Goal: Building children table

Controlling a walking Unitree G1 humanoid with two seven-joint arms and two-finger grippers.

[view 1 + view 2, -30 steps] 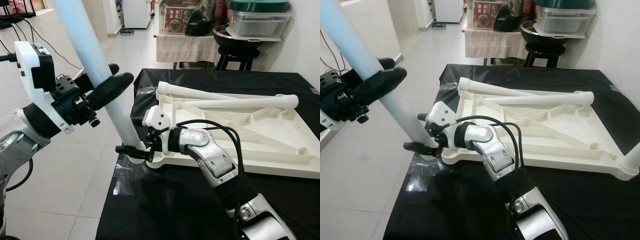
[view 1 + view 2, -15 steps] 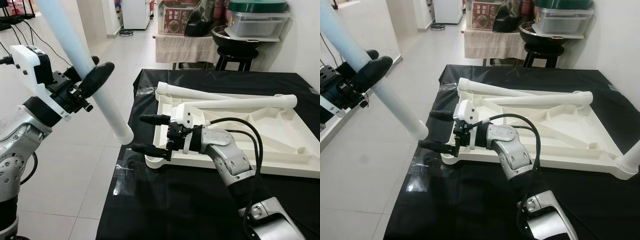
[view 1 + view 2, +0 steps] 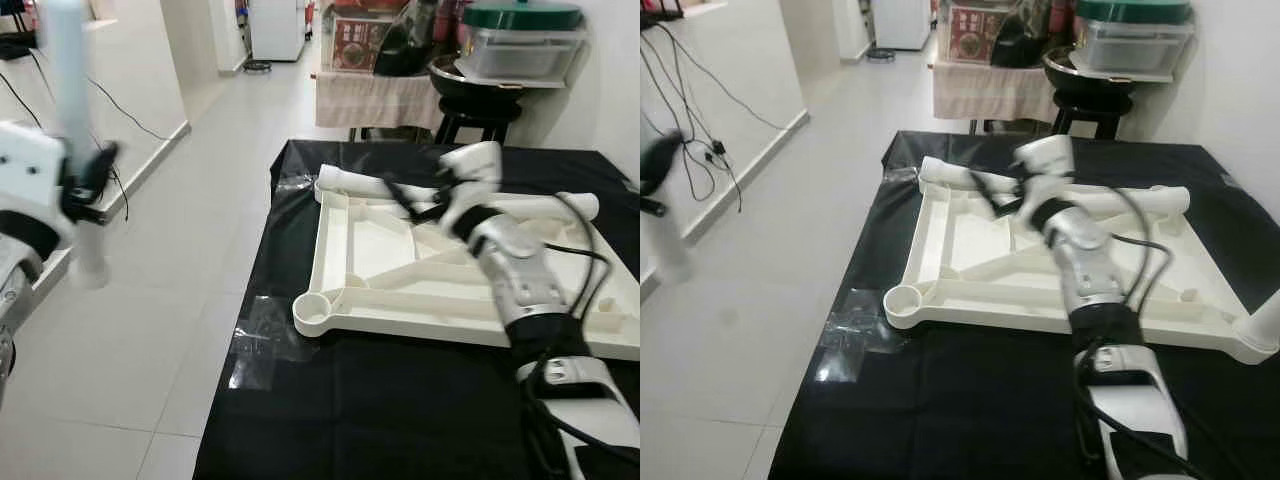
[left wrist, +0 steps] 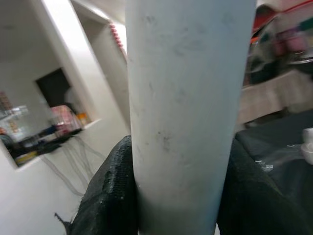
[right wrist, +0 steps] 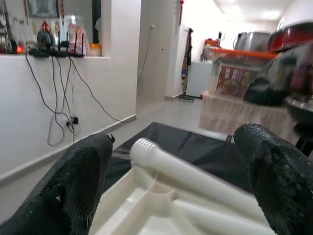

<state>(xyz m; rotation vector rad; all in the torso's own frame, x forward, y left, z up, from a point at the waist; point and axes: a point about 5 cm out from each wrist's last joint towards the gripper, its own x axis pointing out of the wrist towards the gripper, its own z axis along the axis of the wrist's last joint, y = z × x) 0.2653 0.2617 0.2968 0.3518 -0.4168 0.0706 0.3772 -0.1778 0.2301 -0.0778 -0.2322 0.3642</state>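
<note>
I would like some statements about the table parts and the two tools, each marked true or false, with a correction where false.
1. The left tool is shut on a white table leg. True.
2. The right tool is shut on a leg. False: its fingers stand open with nothing between them, above the tabletop.
3. The white tabletop lies upside down on the black table cover. True: its ribs face up.
4. The corner socket nearest the robot's left already holds a leg. False: it is empty.
5. Two legs lie across the far side of the tabletop. True.
</note>
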